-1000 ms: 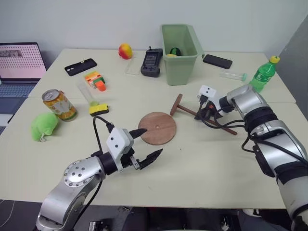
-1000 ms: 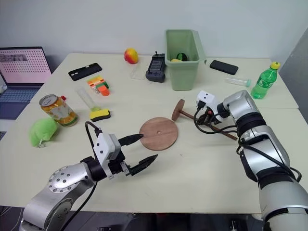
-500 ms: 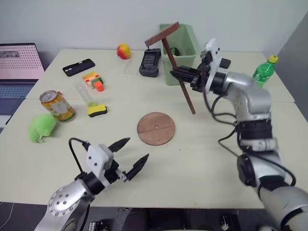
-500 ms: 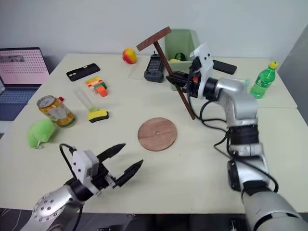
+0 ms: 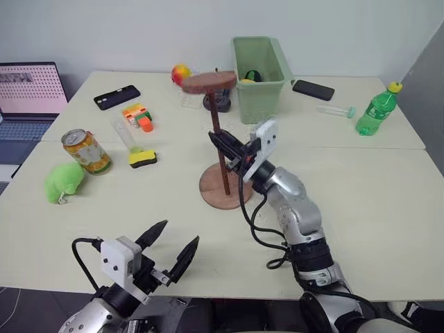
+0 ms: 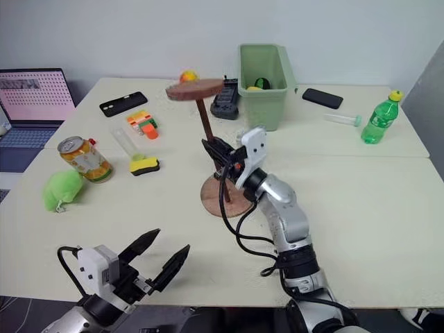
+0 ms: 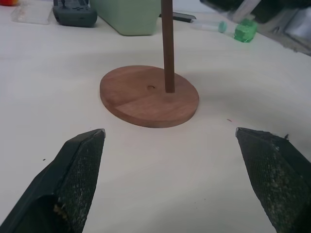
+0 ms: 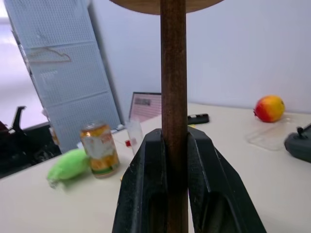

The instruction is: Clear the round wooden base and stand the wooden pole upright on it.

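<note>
One pole held upright over the base, disc end uppermost

One right pincer [image 5: 223,145] is clamped on the shaft of the wooden pole [image 5: 218,135] at about mid-length, and the long axis runs nearly vertical through the grip, leaning slightly, with the fixed disc above the pincer and the bare tip below it, over the round wooden base [image 7: 149,95] just beside the centre hole; whether the tip touches the wood I cannot tell. The base lies bare on the desk [image 5: 361,208] directly beneath that pincer. The pole looks stiff, light and top-heavy with the disc up, smooth enough to slip, so a mid-shaft hold seems right. Nearer the desk edge, the left pincer [image 5: 171,248] stands wide and holds nothing, pointing toward the base
</note>
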{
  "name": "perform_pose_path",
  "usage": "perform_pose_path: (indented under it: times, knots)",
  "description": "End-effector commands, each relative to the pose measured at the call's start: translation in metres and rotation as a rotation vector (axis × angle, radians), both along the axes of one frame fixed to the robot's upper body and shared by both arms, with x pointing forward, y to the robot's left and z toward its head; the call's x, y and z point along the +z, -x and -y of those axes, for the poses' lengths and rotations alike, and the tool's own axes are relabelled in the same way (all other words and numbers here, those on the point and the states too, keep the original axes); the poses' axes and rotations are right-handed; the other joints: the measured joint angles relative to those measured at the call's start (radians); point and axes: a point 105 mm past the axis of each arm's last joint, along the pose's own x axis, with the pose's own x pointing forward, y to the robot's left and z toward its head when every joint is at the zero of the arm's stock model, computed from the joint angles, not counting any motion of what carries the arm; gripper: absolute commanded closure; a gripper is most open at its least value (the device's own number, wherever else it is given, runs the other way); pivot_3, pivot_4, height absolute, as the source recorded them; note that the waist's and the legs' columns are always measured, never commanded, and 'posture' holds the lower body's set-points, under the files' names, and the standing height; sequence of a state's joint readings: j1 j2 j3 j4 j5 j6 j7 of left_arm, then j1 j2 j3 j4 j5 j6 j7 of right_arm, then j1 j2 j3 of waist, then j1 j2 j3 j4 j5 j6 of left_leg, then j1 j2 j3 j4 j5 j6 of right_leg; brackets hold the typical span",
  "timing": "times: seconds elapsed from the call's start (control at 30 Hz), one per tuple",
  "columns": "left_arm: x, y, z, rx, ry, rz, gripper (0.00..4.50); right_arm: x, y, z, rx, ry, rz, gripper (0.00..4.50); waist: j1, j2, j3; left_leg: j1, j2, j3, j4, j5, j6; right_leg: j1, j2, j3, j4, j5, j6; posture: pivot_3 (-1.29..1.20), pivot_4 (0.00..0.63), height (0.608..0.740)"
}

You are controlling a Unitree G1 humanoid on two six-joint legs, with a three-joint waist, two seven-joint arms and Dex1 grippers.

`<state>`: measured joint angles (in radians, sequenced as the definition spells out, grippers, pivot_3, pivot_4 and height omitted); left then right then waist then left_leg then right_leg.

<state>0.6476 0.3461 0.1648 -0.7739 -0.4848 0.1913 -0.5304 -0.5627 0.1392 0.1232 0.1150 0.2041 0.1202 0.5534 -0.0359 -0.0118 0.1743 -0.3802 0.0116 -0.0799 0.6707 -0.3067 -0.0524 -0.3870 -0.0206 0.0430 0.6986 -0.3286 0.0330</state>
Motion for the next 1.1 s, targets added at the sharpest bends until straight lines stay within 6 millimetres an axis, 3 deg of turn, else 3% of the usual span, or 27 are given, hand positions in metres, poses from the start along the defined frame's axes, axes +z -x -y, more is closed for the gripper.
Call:
perform_pose_path:
  times: [0.03,0.53,0.8,1.1]
  knots:
    - [0.015,-0.002,0.001,-0.001,-0.013,0.064,0.00,0.013,0.000,-0.014,-0.010,-0.039,0.098,4.30,0.000,0.000,0.000,0.000,0.000,0.000,0.000,0.000,0.000,0.000,0.000,0.000,0.000,0.000,0.000,0.00,0.150,0.740]
    - [0.025,-0.002,0.002,0.011,-0.018,0.078,0.00,0.011,-0.027,-0.029,-0.077,-0.069,0.115,4.30,-0.002,0.000,0.000,0.003,0.000,0.000,0.000,0.000,0.000,0.003,0.000,0.000,0.000,0.000,0.000,0.00,0.150,0.740]
    - [0.026,-0.001,0.002,0.016,-0.022,0.078,0.00,0.008,-0.029,-0.033,-0.079,-0.079,0.113,4.30,0.002,0.000,-0.001,0.017,-0.001,0.001,-0.005,0.000,0.000,0.016,0.000,0.001,-0.003,0.000,0.000,0.00,0.150,0.740]
    - [0.027,-0.002,0.001,0.022,-0.023,0.083,0.00,0.007,-0.026,-0.039,-0.068,-0.106,0.094,4.30,0.002,0.000,-0.001,0.017,0.000,0.001,-0.005,0.000,0.000,0.016,0.000,0.001,-0.002,0.000,0.000,0.00,0.150,0.740]
